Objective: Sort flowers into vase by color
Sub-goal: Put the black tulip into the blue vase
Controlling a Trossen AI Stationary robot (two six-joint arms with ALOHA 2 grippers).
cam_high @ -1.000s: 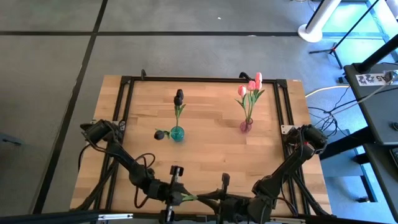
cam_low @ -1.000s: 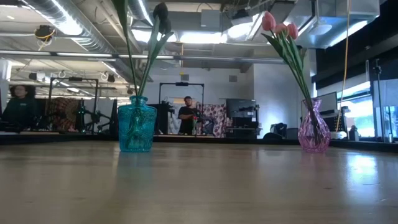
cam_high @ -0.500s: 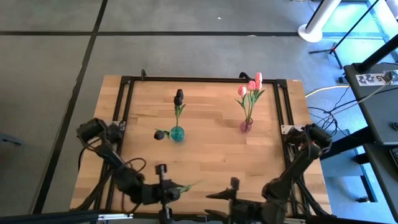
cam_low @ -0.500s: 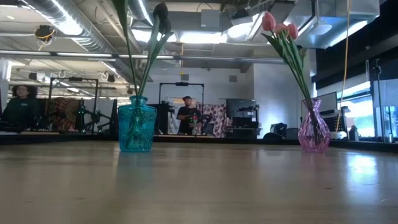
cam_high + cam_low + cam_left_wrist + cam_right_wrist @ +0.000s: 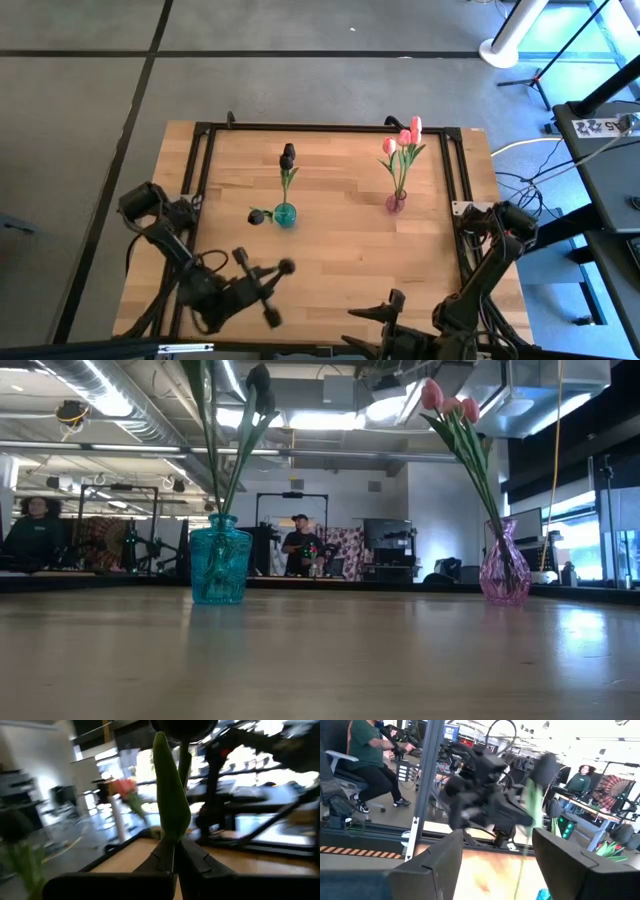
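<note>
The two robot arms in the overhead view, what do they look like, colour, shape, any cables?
Both arms are black, built of slim jointed segments with rounded joint housings. The left arm has thin black cables looping beside it; the right arm rises from a bulky rounded base joint. Each hand, left and right, ends in two dark, flat fingers. No markings are visible.

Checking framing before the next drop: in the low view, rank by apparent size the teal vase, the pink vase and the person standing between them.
1. teal vase, largest.
2. pink vase, slightly smaller.
3. person, smallest, though only because they stand far behind the table.
</note>
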